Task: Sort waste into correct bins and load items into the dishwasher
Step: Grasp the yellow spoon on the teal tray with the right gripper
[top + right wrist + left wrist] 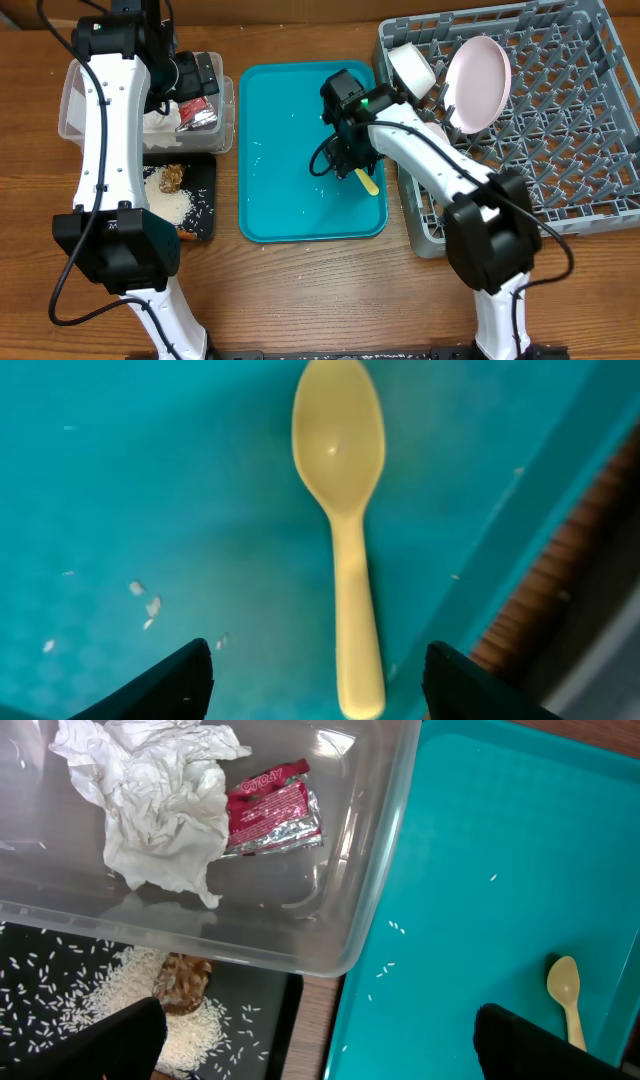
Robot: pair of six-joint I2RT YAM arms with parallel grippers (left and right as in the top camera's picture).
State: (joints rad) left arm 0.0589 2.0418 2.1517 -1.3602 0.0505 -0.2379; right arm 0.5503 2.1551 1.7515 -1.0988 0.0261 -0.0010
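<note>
The wooden tabletop (320,290) carries a clear tub (72,105) far left, a black tray (205,175) just nearer, a teal tray (290,150) centrally, and a grey dish rack (580,120) right.

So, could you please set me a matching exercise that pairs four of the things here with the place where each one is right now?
Things
1. crumpled napkin
2. yellow spoon
3. brown food lump
4. pink plate

Places
A. standing in the grey dish rack
B. on the black tray, among rice
C. inside the clear tub
D. lying on the teal tray

Pairs: 1-C, 2-D, 3-B, 4-A
</note>
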